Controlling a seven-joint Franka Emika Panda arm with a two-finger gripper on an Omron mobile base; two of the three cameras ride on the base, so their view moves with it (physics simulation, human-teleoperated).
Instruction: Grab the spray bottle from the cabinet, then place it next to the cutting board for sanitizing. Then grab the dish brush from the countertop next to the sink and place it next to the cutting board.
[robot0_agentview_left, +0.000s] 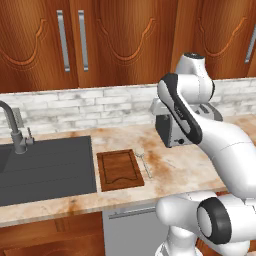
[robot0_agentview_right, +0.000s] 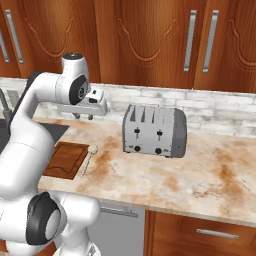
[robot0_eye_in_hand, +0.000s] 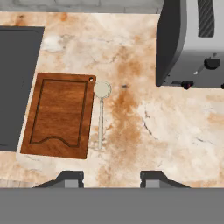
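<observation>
Reddish-brown cabinet (robot0_agentview_left: 125, 40) doors all closed across the far wall. Marble-look counter (robot0_agentview_right: 200, 170) carries the dark sink (robot0_agentview_left: 45, 167) at left and the toaster (robot0_agentview_right: 155, 131) at right. Cutting board (robot0_eye_in_hand: 59, 114) sits between them; dish brush (robot0_eye_in_hand: 101, 111) lies just beside its right edge. Hand (robot0_eye_in_hand: 111, 178) hovers above the counter, open, holding nothing.

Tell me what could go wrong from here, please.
1. The cabinet doors are closed, so the spray bottle is hidden; the gripper, open and empty above the countertop, must open a door first.
2. The brush already lies beside the board; placing the bottle there might knock it.
</observation>
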